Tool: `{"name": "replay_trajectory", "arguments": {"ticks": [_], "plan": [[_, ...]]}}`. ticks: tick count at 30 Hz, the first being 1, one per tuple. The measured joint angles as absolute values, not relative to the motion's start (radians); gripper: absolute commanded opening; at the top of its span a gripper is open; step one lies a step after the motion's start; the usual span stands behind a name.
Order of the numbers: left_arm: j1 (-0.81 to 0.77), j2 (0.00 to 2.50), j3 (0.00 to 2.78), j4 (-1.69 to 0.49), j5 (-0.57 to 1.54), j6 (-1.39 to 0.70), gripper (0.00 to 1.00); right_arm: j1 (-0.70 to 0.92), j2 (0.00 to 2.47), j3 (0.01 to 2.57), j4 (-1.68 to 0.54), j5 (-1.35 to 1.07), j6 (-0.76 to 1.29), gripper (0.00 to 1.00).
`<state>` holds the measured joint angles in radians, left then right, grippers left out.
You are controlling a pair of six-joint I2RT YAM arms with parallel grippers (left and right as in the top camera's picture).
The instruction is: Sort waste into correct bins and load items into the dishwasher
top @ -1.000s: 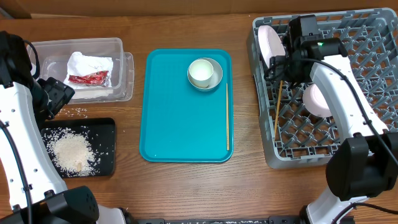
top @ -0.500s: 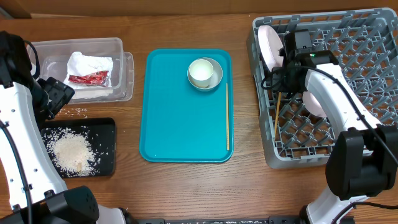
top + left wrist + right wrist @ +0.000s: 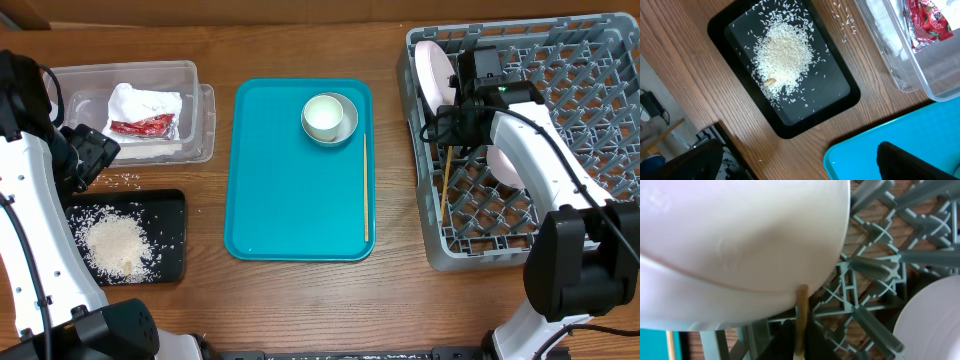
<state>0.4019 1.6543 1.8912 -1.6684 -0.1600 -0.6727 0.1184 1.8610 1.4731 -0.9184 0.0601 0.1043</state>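
Note:
My right gripper [image 3: 450,122] is inside the grey dishwasher rack [image 3: 600,40], shut on the top of a thin wooden chopstick [image 3: 444,195] that lies along the rack's left side. In the right wrist view the chopstick [image 3: 801,305] runs between the dark fingers [image 3: 785,340], just under the pale plate [image 3: 740,245]. That plate [image 3: 433,68] stands on edge in the rack, near a white bowl [image 3: 505,160]. Another chopstick [image 3: 366,190] lies on the teal tray [image 3: 290,200], beside a white cup nested in a grey-green bowl [image 3: 329,118]. My left gripper [image 3: 88,155] is open and empty.
The clear tub [image 3: 195,110] holds a crumpled napkin [image 3: 140,103] and a red wrapper [image 3: 140,126]. A black tray [image 3: 170,205] holds a heap of rice [image 3: 782,52], with loose grains [image 3: 125,180] on the wood beside it.
The right gripper moved slightly down inside the rack and its fingers closed on the chopstick. The left arm has not moved.

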Motion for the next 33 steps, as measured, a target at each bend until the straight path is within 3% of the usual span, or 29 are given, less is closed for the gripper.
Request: {"name": "replay_trajectory", "arguments": {"ticks": [22, 33], "plan": [[0.402, 1.654, 1.891, -1.668, -0.160, -0.673, 1.00, 0.118, 1.861, 1.641, -1.202, 0.056, 0.103, 0.04], [0.402, 1.654, 1.891, -1.668, -0.160, -0.672, 1.00, 0.118, 1.861, 1.657, -1.251, -0.049, -0.041, 0.04]]}}
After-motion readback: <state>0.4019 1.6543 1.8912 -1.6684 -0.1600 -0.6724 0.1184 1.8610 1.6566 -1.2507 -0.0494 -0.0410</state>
